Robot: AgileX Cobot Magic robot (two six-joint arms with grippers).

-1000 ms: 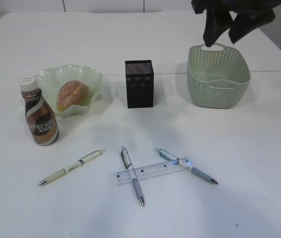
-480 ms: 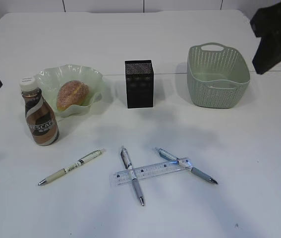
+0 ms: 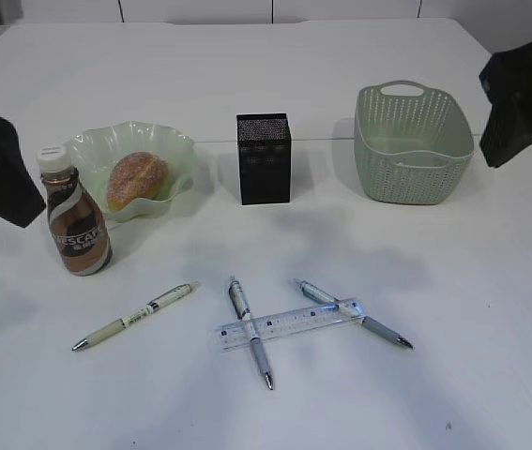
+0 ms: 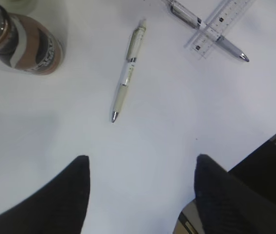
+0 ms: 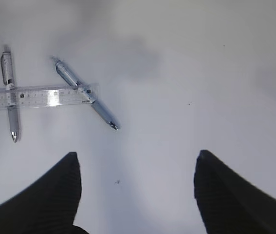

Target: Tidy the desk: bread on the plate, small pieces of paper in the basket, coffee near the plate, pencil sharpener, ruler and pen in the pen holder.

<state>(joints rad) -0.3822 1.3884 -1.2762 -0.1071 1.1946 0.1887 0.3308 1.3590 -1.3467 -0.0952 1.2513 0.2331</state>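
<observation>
Bread [image 3: 138, 178] sits in the ruffled plate [image 3: 179, 148], coffee [image 3: 75, 223] upright just beside it; pen holder [image 3: 264, 159] and basket [image 3: 413, 142] stand farther right on the surface [image 3: 275, 75]. Ruler [image 3: 289, 323] lies across two blue-grey pens [image 3: 250, 332], a cream pen [image 3: 134, 317] apart to the left. Left gripper [image 4: 140, 168] and right gripper [image 5: 137, 165] hang above the surface, jaws apart, holding nothing.

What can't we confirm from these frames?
- Basket contents: exterior view, near wall hides the floor.
- Pen holder contents: exterior view, mesh walls block the inside.
- Pencil sharpener: seen in no view.
- Coffee cap: left wrist view, cut off by left edge.
</observation>
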